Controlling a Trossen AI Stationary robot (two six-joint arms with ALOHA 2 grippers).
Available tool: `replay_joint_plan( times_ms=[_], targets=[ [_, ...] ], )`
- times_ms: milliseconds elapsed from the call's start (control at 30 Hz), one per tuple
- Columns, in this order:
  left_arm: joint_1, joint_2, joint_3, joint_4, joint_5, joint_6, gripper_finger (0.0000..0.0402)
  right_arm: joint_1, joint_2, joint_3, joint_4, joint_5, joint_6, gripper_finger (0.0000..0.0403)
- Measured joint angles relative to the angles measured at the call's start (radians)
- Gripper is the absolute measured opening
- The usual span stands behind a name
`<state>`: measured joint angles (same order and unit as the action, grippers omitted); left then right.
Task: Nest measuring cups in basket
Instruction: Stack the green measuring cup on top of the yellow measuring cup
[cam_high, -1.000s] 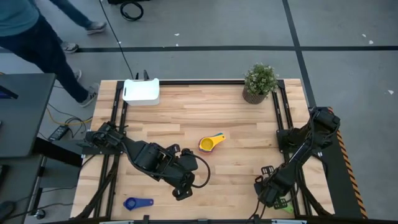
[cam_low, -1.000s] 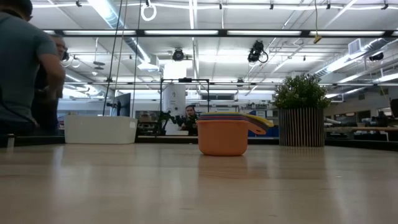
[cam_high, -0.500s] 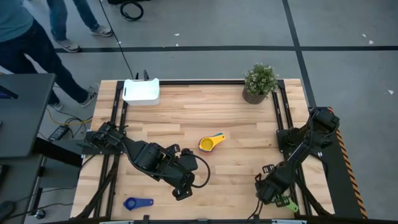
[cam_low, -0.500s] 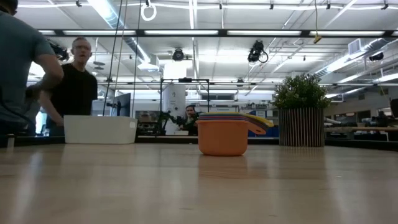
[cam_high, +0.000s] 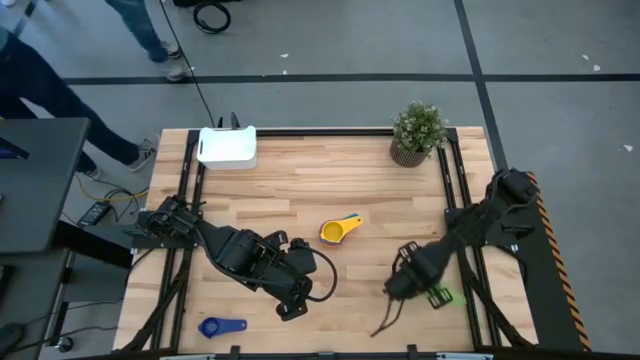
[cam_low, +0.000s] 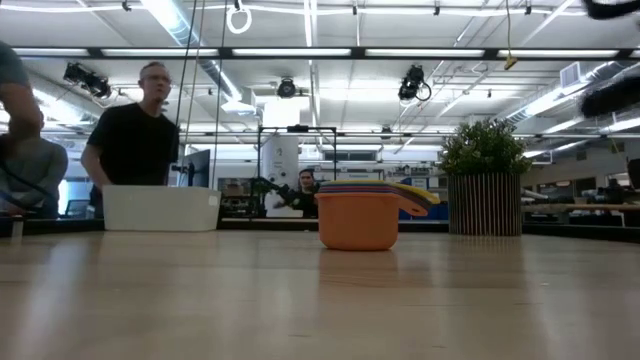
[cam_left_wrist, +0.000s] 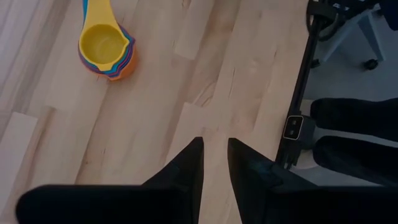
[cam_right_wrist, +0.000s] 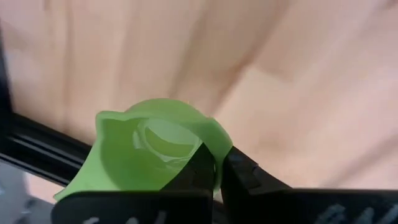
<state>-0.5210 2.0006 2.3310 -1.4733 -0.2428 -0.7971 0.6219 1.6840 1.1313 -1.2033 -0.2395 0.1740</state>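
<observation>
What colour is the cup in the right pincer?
Green cup, clearest in the right wrist view.

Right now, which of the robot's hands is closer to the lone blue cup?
Left. The left hand hangs high over the table, to the right of the blue cup; the right hand, gripping the green cup, is across the table.

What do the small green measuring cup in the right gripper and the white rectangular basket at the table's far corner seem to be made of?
Small green measuring cup: looks like thin moulded plastic, smooth and slightly translucent, since light glows through its wall. The right gripper is shut on its rim.

White rectangular basket: probably plastic too, with an even matte white surface and rounded corners.
</observation>
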Motion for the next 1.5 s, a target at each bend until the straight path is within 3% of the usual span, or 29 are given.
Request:
replay_joint_plan(
  times_ms=[333,600,867,1100,1333,1500],
  targets=[
    [0.000,0.000,0.000,-0.002,0.000,-0.004,0.0079,-0.221,-0.001,0.222,-0.136,0.168,-0.357,0.0011],
    [0.000,0.000,0.000,-0.045,-0.002,-0.078,0.0079,-0.389,-0.001,0.319,-0.130,0.299,-0.416,0.0011],
    [0.000,0.000,0.000,-0.044,-0.012,-0.111,0.0079,-0.494,-0.001,0.338,-0.064,0.310,-0.721,0.0011],
    [0.000,0.000,0.000,-0.046,-0.066,-0.213,0.0079,-0.581,-0.001,0.338,0.016,0.301,-0.700,0.0011],
    [-0.004,0.021,-0.010,-0.048,-0.229,-0.408,0.0079,-0.619,-0.001,0.338,0.068,0.312,-0.646,0.0011],
    [-0.011,0.033,-0.115,-0.022,-0.243,-0.476,0.0079,-0.616,-0.001,0.338,0.063,0.316,-0.797,0.0011]
  ],
)
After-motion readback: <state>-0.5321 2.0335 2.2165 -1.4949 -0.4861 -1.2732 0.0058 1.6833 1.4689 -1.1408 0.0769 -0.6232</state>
